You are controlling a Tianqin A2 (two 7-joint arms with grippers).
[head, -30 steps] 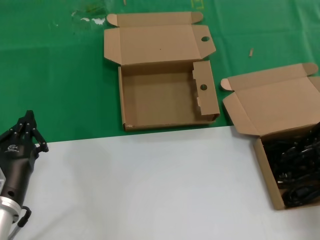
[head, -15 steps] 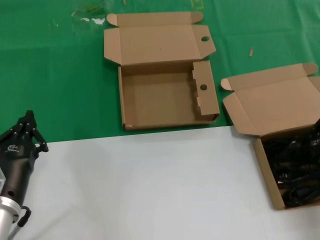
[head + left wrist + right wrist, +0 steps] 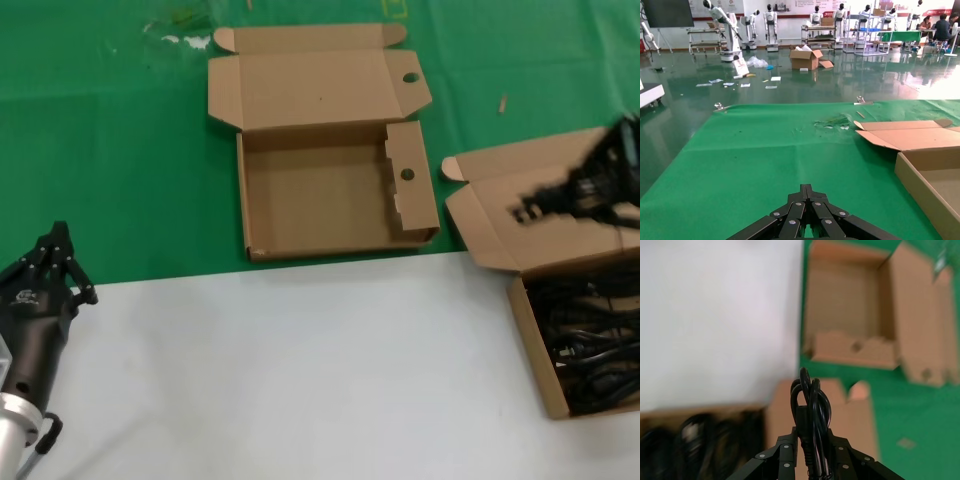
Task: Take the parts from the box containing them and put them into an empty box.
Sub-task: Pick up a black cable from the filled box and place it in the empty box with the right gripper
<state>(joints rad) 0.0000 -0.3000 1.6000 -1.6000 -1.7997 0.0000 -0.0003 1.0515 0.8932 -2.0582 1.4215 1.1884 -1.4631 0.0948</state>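
Right gripper (image 3: 812,452), clamped on a looped black power cable (image 3: 810,405), has risen from the plain-lidded cardboard box (image 3: 530,330) at three o'clock — transfer begun — left gripper (image 3: 55,262) parked, fingers together.

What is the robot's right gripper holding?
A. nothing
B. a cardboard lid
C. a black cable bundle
C: in the right wrist view the right gripper is shut on a looped black cable bundle, lifted above the box of cables; the holed box is empty.

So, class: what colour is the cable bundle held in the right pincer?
Black. The cable bundle shows best in the right wrist view, clamped in the right pincer.
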